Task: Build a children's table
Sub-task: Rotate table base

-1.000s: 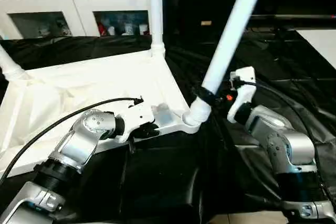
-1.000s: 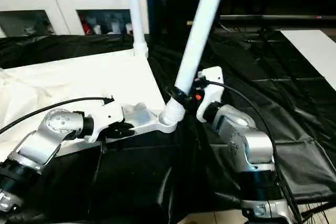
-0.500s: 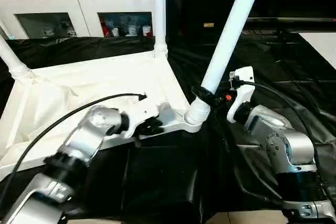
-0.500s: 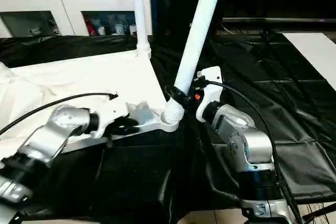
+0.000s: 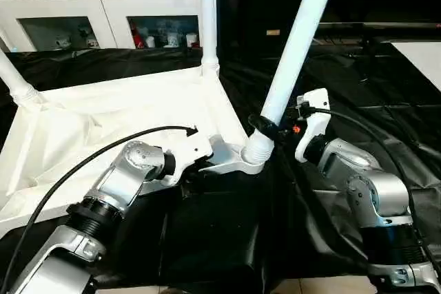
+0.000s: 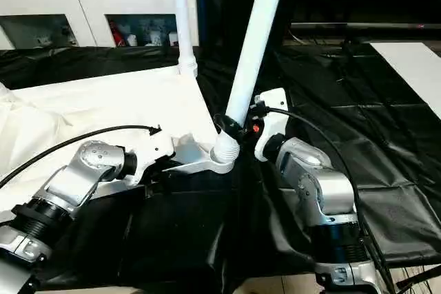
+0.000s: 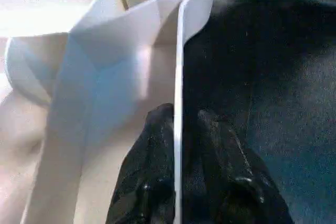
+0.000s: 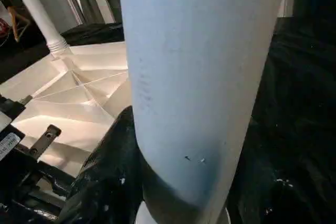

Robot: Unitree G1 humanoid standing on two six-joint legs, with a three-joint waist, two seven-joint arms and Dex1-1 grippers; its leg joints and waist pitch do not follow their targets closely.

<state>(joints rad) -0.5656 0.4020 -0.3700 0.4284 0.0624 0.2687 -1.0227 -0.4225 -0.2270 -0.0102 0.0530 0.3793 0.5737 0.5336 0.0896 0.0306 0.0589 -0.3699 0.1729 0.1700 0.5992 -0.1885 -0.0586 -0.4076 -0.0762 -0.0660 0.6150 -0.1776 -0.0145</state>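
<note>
The children's table lies upside down on black cloth, its white tabletop (image 5: pixel 138 108) facing up with its ribs showing. A tilted white leg (image 5: pixel 296 39) stands in the near right corner socket (image 5: pixel 255 153). My right gripper (image 5: pixel 265 127) is shut on that leg just above the socket; a black finger (image 8: pixel 110 171) wraps the leg (image 8: pixel 199 77). My left gripper (image 5: pixel 195 169) is slightly open around the tabletop's front rim beside that corner, with its fingers (image 7: pixel 152 171) on either side of the thin rim (image 7: pixel 178 77). Two more legs (image 5: pixel 207 12) (image 5: pixel 14 80) stand in the far sockets.
A white cabinet (image 5: pixel 103 12) with glass doors stands behind the work. Crumpled black cloth (image 5: pixel 358 87) covers the floor around the tabletop. A white surface (image 5: pixel 420 53) shows at the far right. My left arm's black cable (image 5: pixel 89 160) arcs over the tabletop.
My left forearm has swung in closer to the corner while its gripper stays at the rim. The right gripper keeps its hold on the leg. The view has shifted slightly.
</note>
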